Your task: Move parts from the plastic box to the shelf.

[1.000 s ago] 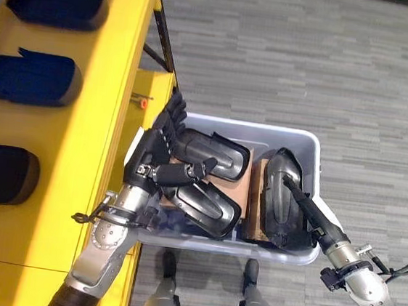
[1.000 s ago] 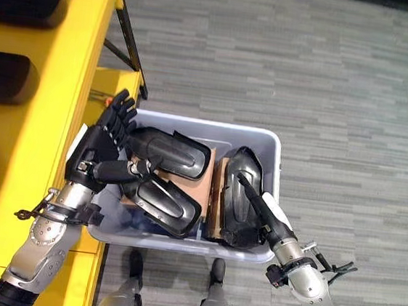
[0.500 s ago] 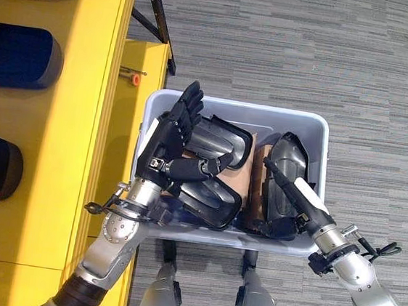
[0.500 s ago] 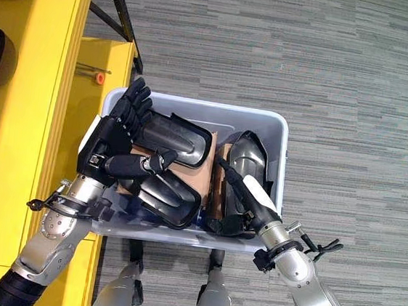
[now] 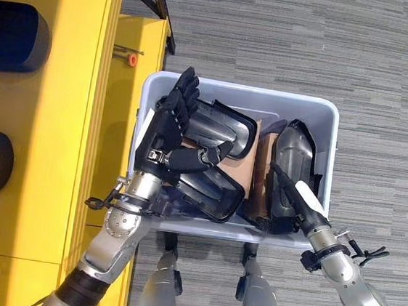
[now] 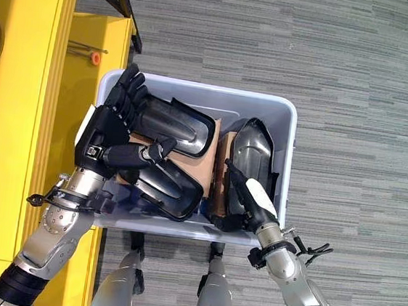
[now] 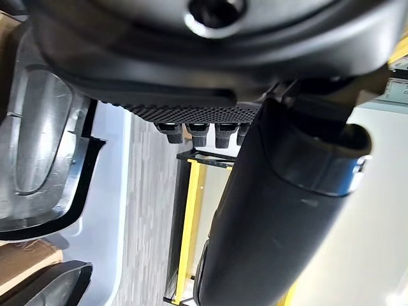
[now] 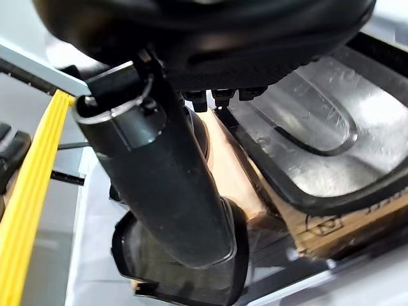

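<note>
A pale grey translucent plastic box (image 5: 330, 116) is standing on the grey striped carpet floor (image 5: 311, 40), just beside the yellow metal shelf (image 5: 62, 109) along the box's left side. Inside the box, three black moulded plastic parts are lying on brown cardboard dividers (image 5: 242, 173). The far-left black shell part (image 5: 217, 129) is lying flat near the far left corner of the box; the near-left black shell part (image 5: 207, 193) is lying just in front of it, toward the near wall, overlapping its edge. The right-hand black curved part (image 5: 295, 155) is lying along the right wall of the box.

The left robot hand (image 5: 169, 124) is hovering over the left side of the box with its fingers (image 5: 185, 92) spread straight toward the far left corner, above the far-left part, while its thumb (image 5: 196, 159) is reaching across between the two left-hand parts; it is gripping nothing. The right robot hand (image 5: 297, 199) is reaching over the near right corner of the box, its fingers pointing at the lower end of the right-hand curved part and lying against it; I cannot tell whether they are closing on it.

Dark blue and black oval parts (image 5: 12, 34) are sitting on the shelf, and a small orange cap (image 5: 132, 59) is lying on the shelf's lower yellow ledge by the box's far left corner.
</note>
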Motion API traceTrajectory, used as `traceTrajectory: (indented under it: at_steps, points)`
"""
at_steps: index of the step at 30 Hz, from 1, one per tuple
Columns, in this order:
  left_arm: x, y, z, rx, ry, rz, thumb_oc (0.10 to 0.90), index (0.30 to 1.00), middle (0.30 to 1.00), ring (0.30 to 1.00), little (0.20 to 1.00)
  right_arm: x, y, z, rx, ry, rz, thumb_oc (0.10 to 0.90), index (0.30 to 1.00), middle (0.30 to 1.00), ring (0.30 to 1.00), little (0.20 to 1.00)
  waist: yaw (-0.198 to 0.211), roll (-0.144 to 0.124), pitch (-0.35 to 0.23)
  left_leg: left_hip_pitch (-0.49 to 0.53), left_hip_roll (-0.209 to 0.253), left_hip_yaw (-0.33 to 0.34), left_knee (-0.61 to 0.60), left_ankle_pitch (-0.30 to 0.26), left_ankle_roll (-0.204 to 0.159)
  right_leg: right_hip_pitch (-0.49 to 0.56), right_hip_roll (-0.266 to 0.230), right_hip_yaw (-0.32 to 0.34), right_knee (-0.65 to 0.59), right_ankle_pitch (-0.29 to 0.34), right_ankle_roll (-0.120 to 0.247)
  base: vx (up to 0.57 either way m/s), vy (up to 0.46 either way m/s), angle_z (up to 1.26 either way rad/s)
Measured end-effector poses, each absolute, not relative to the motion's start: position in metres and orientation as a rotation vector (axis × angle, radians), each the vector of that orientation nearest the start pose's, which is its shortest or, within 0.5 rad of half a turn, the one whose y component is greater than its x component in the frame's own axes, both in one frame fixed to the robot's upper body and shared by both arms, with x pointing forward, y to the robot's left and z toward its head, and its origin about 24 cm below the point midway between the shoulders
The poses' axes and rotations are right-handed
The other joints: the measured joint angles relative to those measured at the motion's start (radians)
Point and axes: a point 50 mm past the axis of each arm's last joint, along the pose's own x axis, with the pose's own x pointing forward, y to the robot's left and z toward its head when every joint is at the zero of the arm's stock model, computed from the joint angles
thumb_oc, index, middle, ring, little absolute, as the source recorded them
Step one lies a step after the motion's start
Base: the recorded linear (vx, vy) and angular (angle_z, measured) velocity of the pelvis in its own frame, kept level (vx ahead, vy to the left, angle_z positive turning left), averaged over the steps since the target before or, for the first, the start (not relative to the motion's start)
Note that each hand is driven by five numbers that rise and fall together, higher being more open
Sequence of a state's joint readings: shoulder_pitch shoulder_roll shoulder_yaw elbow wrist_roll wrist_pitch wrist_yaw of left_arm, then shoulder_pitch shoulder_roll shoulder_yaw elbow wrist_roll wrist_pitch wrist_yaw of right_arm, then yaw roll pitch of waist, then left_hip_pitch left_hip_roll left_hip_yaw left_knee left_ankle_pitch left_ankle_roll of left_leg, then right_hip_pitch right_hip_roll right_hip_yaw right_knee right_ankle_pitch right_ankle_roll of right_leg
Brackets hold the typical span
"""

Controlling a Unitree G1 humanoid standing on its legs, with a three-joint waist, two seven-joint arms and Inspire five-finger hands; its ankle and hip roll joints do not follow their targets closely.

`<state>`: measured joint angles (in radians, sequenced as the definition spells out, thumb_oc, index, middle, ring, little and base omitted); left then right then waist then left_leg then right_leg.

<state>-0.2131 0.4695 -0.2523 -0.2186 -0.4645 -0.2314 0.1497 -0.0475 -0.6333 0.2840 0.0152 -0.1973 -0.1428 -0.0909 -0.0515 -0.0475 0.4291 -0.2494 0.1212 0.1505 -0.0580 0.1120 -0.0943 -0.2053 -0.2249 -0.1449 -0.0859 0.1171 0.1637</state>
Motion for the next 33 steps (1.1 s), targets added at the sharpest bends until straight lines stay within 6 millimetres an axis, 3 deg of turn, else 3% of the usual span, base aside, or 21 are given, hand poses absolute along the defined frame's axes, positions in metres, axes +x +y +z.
traceTrajectory:
  at_steps: [12, 33]
  points:
    - [0.263, 0.151, 0.164, -0.081, -0.545, -0.227, 0.900, 1.000, 1.000, 1.000, 1.000, 0.253, -0.204, 0.068, -1.133, -0.235, 0.200, 0.900, 1.000, 1.000, 1.000, 1.000, -0.003, 0.008, 0.018, -0.029, 0.001, 0.011, 0.013, 0.000, 0.000, -0.031, 0.000, 0.015, 0.000, 0.007, -0.002, -0.02, 0.008, -0.03]
    - [0.263, 0.157, 0.166, -0.047, -0.558, -0.162, 0.900, 1.000, 1.000, 1.000, 1.000, 0.240, -0.213, 0.057, -1.160, -0.198, 0.155, 0.900, 1.000, 1.000, 1.000, 1.000, -0.030, 0.007, 0.041, -0.049, 0.002, 0.014, 0.023, 0.000, 0.000, -0.052, 0.000, 0.024, 0.000, 0.017, -0.003, 0.00, 0.000, 0.00]
